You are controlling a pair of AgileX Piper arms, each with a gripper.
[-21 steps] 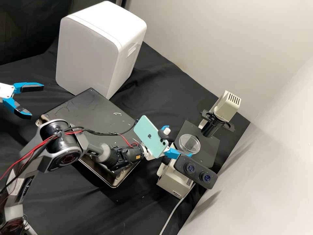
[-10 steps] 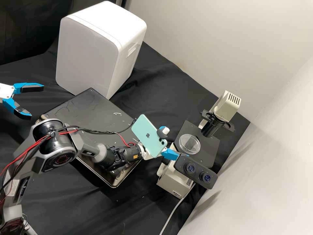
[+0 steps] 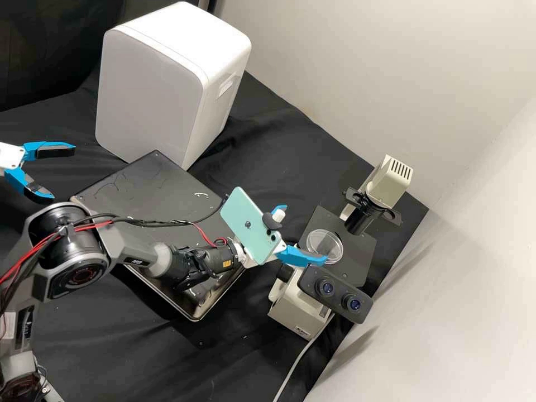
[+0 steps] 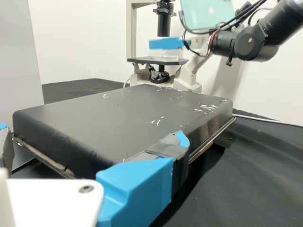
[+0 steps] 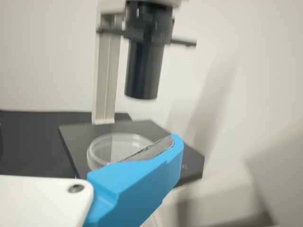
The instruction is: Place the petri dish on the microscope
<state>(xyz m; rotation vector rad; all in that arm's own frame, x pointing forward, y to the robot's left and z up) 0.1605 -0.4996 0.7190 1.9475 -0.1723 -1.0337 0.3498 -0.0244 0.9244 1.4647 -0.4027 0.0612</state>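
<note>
The petri dish (image 3: 325, 245) lies flat on the stage (image 3: 360, 262) of the microscope (image 3: 298, 310), right under its dark lens tube, and nothing grips it. The right gripper (image 3: 301, 234) has its fingers spread wide. One blue finger reaches over the stage edge nearest the eyepieces, close to the dish rim; I cannot tell whether it touches. Over the last second the right arm has drawn back from the microscope, while the dish has stayed put. The placing looks done, with only the retreat left. The left gripper (image 3: 60, 172), fingers also spread, hangs well apart from the microscope, beyond the black tray (image 3: 151, 190).
</note>
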